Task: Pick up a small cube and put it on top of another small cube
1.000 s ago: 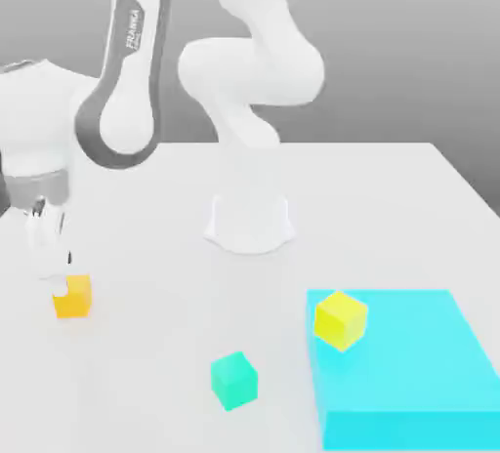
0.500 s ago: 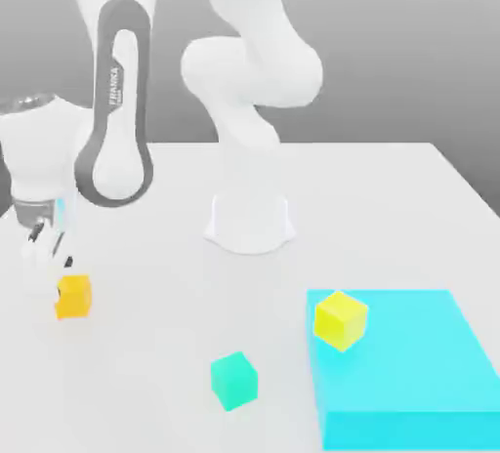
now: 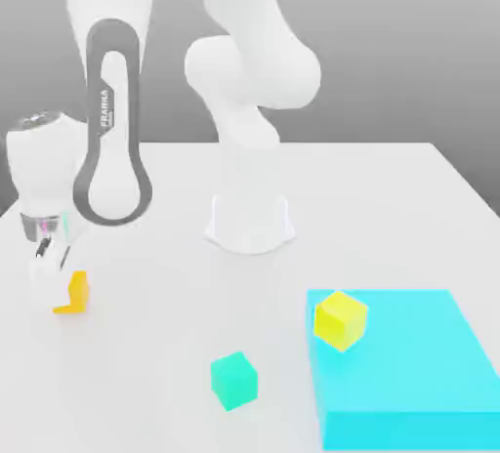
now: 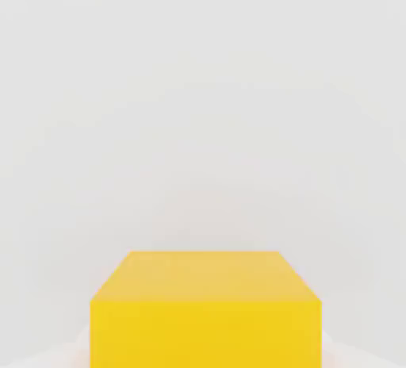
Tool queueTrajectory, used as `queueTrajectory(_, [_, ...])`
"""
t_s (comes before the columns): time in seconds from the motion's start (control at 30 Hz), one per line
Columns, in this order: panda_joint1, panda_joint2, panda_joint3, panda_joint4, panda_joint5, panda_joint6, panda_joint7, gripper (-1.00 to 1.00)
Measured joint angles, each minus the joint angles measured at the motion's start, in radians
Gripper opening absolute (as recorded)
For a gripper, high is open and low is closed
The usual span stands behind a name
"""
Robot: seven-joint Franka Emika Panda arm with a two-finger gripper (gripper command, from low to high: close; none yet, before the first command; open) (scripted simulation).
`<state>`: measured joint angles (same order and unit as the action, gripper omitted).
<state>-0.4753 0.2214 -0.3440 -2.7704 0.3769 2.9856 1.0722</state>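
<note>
The small cube (image 3: 77, 292), orange-yellow and matte, rests on the white table (image 3: 391, 197) at the exterior view's left. My gripper (image 3: 57, 295) has come down over it, and a white finger (image 3: 44, 285) hides the cube's left part. The jaws are shut on its sides. The hand view looks at the same cube (image 4: 206, 311) from very close, against the pale table. A teal-green cube (image 3: 234, 380) lies near the front middle. A lemon-yellow cube (image 3: 341, 319) sits on a corner of the cyan block (image 3: 400, 383).
The arm's white base (image 3: 249, 222) stands at the table's middle back. The flat cyan block fills the front of the exterior view's right. Bare tabletop lies between the orange-yellow cube and the teal-green one.
The hand has sunk lower over the orange-yellow cube and its fingers have closed on it. The cube now shows less, half covered by a finger. The other cubes have not moved.
</note>
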Motion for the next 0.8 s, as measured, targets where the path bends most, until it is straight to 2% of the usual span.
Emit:
queueTrajectory(0.17, [0.079, -0.089, -0.122, -0.022, -0.176, -0.057, 0.130, -1.00])
queueTrajectory(0.37, [0.094, -0.171, -0.166, -0.050, -0.300, -0.115, 0.224, -1.00])
queueTrajectory(0.43, [0.118, -0.179, -0.147, -0.051, -0.295, -0.132, 0.174, -1.00])
queueTrajectory(0.63, [0.224, -0.176, -0.051, -0.026, -0.237, -0.180, -0.164, -1.00])
queueTrajectory(0.8, [0.313, -0.186, 0.016, -0.005, -0.228, -0.217, -0.428, -1.00])
